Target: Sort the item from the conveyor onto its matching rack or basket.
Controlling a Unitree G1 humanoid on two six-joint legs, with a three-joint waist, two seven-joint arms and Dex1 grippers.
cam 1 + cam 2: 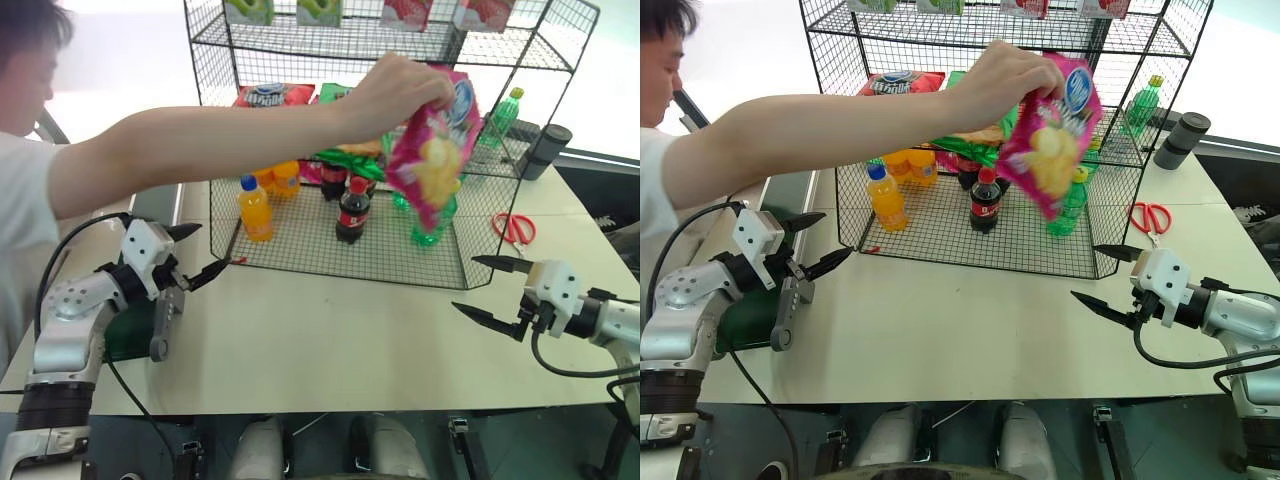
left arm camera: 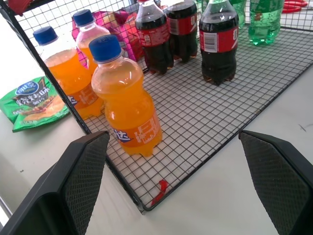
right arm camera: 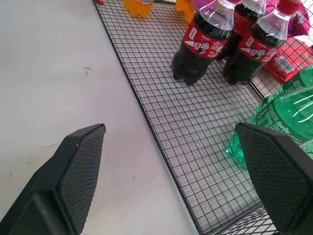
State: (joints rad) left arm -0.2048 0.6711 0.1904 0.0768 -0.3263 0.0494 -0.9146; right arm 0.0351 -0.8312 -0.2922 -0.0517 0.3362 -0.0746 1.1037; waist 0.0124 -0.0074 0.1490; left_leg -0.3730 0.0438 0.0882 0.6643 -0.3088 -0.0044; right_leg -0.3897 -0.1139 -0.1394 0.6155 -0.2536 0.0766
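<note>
Rack of black wire mesh stands on the table, just ahead of both grippers and between them. Its bottom tier holds orange soda bottles on the left gripper's side, dark cola bottles in the middle and green bottles on the right gripper's side. Upper tiers carry more bags: a red bag on the middle level, and green and red packs along the top, cut off by the frame edge. Left gripper sits with fingers spread wide, nothing between them, aimed at the rack's near left corner; the nearest orange bottle stands just beyond its fingertips. Right gripper is likewise spread wide and empty, pointing toward the rack's near right corner, close to the green bottles. Pink bag hangs in the air above and ahead of both grippers, nearer the right one, held from the top by a person's hand reaching in over the left arm; it partly hides the bottles behind it. Conveyor shows as a dark green patch under the left gripper, mostly hidden by the arm. Small green bag lies on the table outside the rack, beside the orange bottles. Scissors lie beyond the right gripper.
</note>
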